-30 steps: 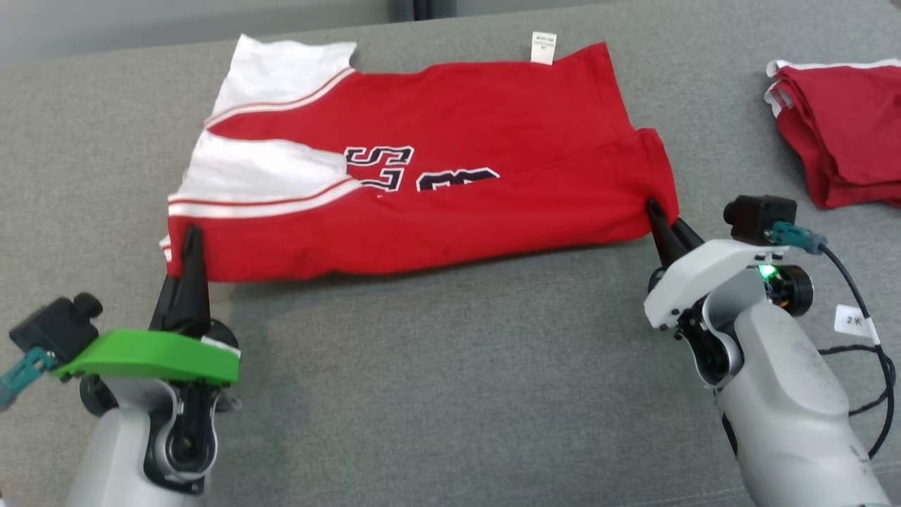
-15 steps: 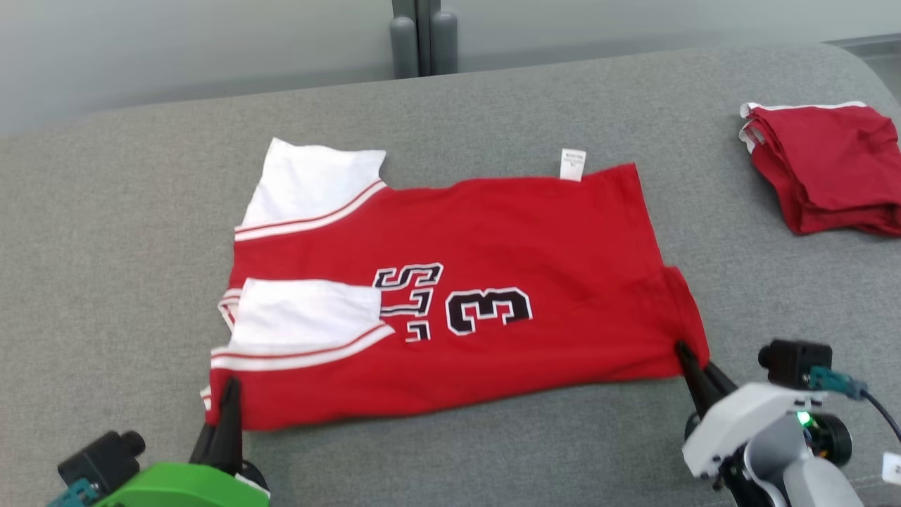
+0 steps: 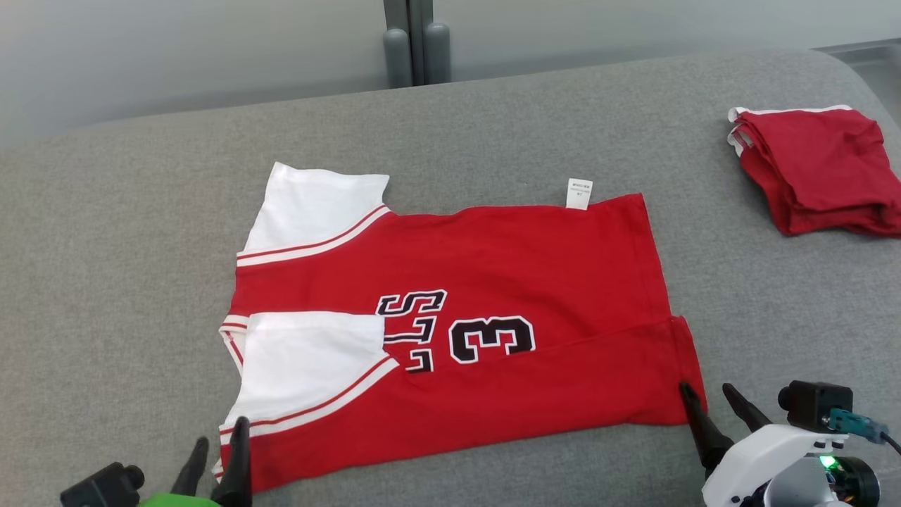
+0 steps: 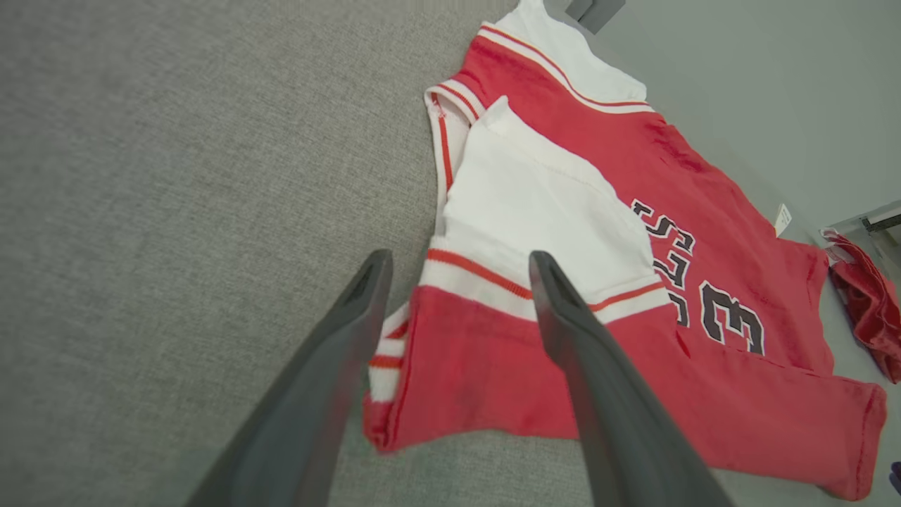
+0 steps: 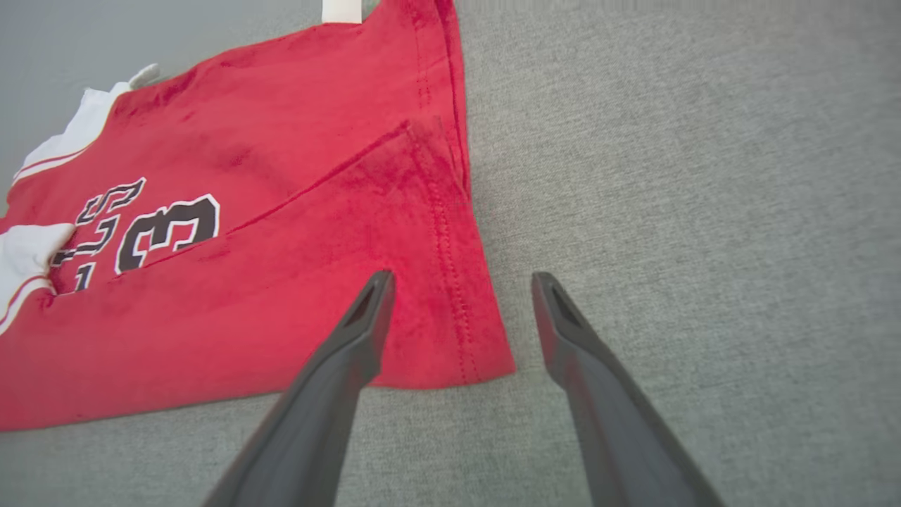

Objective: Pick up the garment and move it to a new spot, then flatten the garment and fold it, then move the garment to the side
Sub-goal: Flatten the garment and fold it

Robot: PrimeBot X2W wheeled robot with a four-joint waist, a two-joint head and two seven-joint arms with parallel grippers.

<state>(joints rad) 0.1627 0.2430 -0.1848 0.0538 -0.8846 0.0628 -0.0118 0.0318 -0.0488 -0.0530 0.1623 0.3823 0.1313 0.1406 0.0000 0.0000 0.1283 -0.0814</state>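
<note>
Head view: the red garment (image 3: 493,282) lies spread on the grey cushion (image 3: 105,282), its near edge folded over, the numeral 3 facing up and a white label (image 3: 578,193) at its far edge. The left gripper (image 3: 221,431) sits at the near left corner and the right gripper (image 3: 705,387) at the near right corner, both spread and holding nothing. A folded red pile (image 3: 816,169) lies well apart, far right.

Left wrist view: the striped corner shows between the parted fingers (image 4: 338,352).

Right wrist view: the hemmed corner shows between the parted fingers (image 5: 338,366).
</note>
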